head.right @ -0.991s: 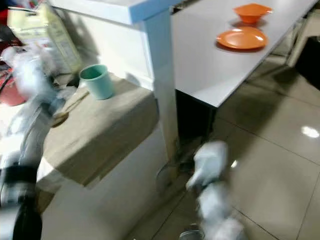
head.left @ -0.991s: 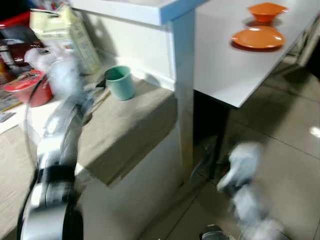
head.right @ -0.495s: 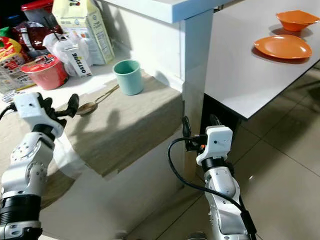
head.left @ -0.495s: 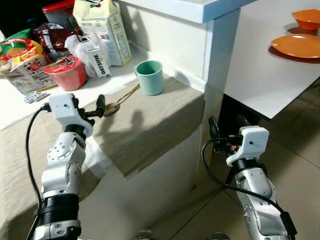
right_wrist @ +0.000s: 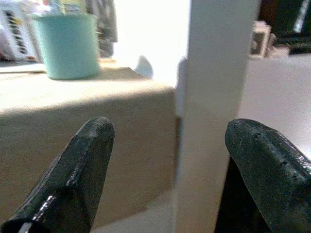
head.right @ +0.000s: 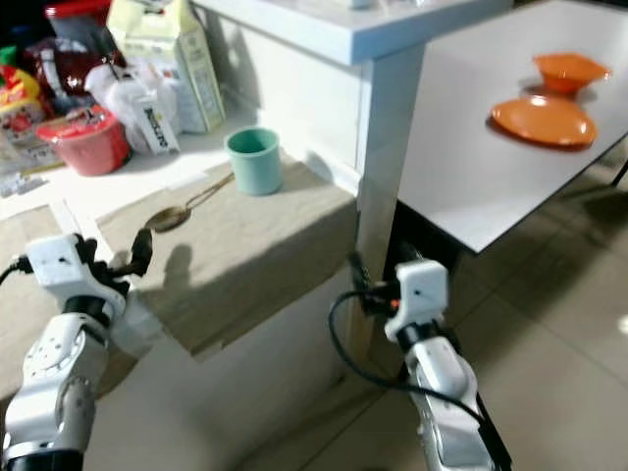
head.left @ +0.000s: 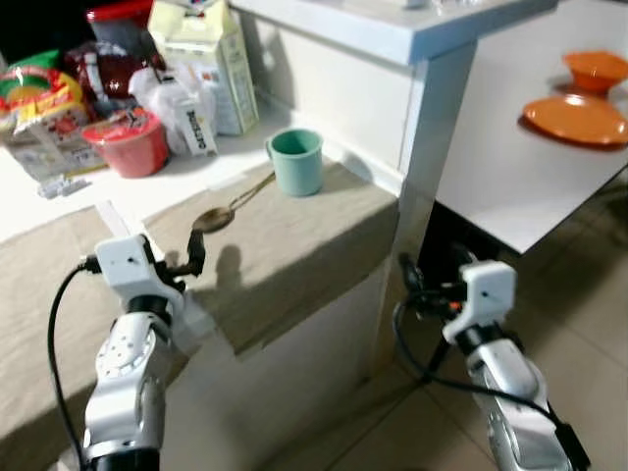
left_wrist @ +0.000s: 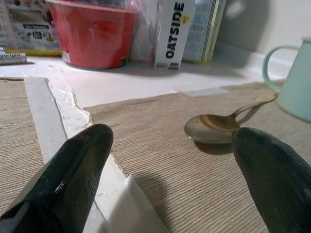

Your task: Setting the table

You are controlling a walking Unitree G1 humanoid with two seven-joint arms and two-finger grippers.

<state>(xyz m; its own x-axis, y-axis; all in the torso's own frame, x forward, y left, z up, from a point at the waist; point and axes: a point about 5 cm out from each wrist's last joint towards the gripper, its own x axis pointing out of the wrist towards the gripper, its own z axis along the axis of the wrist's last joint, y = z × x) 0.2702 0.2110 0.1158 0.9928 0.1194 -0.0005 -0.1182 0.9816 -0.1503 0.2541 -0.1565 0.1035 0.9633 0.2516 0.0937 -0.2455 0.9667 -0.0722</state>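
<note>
Two claws are hovering with fingers apart: the left claw [left_wrist: 170,160] is pointing at the spoon [left_wrist: 223,124] lying beside the green mug [head.left: 296,162] on the desk [head.left: 285,245]; the right claw [right_wrist: 165,160] is facing the desk's white post [right_wrist: 216,97].

White table [head.right: 461,186], white post [head.right: 385,147], glossy tiled floor [head.right: 559,334].

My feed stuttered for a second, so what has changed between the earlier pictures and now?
The camera has swung and steadied, so the whole scene shifted. The left pincer, open, has moved up to the spoon and now sits lower over the cloth. The right pincer stays open, low beside the white post. Nothing was taken or let go. The spoon, green mug, orange plate and bowl lie as before.
</note>
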